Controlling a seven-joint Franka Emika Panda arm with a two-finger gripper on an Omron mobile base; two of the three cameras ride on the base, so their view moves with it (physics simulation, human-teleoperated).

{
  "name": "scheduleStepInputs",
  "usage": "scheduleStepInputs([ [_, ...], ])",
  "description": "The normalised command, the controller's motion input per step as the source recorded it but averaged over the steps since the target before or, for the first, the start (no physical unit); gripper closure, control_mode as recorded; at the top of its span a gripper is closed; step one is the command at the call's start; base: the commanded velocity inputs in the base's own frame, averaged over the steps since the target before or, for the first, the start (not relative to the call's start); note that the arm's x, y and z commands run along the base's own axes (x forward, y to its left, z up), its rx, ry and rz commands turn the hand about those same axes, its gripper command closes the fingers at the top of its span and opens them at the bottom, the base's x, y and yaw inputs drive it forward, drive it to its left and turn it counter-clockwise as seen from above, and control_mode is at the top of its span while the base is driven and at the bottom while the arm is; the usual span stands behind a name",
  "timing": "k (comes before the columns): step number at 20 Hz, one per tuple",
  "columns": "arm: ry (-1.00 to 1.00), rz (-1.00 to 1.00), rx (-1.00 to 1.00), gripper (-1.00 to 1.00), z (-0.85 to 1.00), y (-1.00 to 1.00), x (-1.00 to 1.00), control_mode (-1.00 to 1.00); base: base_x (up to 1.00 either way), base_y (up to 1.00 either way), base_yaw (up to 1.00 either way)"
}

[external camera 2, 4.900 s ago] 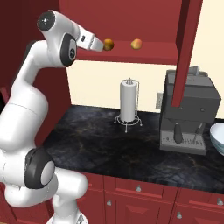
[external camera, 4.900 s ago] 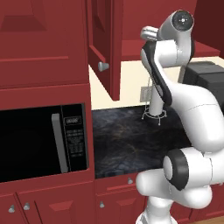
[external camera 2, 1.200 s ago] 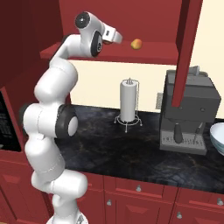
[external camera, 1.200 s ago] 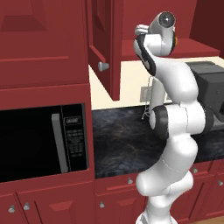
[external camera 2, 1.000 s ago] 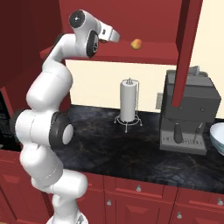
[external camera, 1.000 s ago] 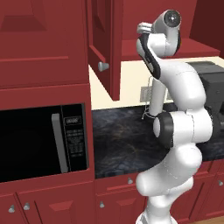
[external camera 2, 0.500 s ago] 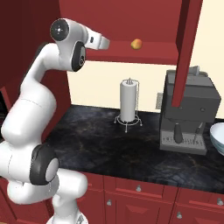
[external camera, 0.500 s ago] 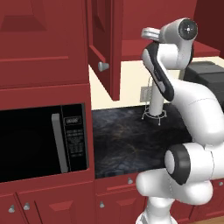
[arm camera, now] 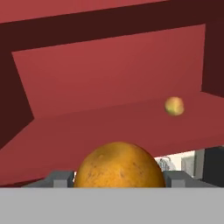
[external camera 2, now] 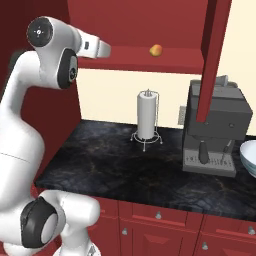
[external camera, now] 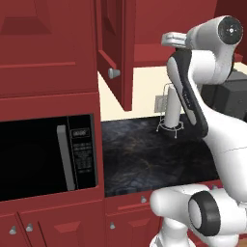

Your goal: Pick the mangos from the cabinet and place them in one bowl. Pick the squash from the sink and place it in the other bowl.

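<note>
Near mango: the darker orange-brown mango [arm camera: 119,165] sits in the hand view between the two grey finger tips, large and low in the picture, over the front of the red shelf.
Gripper: the gripper [arm camera: 118,177] has a finger [arm camera: 57,178] at each flank of that mango; the jaws stand part-way apart, and actual pinching contact cannot be told.
Far mango: the yellow-orange mango [external camera 2: 156,49] rests on the shelf deeper in and off to one side, well apart from the hand; it also shows small in the hand view [arm camera: 174,106].
Cabinet: the cabinet [external camera 2: 150,25] is open, its panelled door [external camera: 116,48] swung out with the round knob [external camera: 114,73] facing the left base camera.
In the way: in the right base view the door's edge [external camera 2: 212,60] hangs down in front of the coffee machine; the arm's wrist reaches in at the shelf's left end.
Counter: the black stone counter [external camera 2: 125,165] lies below the shelf.
On it: a paper towel roll [external camera 2: 147,120] in a wire stand, then the grey coffee machine [external camera 2: 212,131] to its right.
Bowl: the pale bowl [external camera 2: 248,157] shows at the right edge, just beside the coffee machine.
Left side: a black microwave [external camera: 46,157] is set into the red cupboards.
</note>
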Motion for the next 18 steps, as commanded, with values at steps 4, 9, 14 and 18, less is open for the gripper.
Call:
scheduleStepInputs([
  [4,0.16,0.05,-0.06,1.0,0.1,0.0,-1.0,-1.0,0.0,0.0,0.0],
  [9,0.15,0.07,-0.06,1.0,-0.08,-0.04,-0.99,-1.0,0.0,0.0,0.0],
  [14,0.15,0.1,-0.06,1.0,-0.51,-0.17,-0.94,-1.0,0.0,0.0,0.0],
  [18,0.13,0.11,-0.07,1.0,-0.67,-0.22,-0.94,-1.0,0.0,0.0,0.0],
])
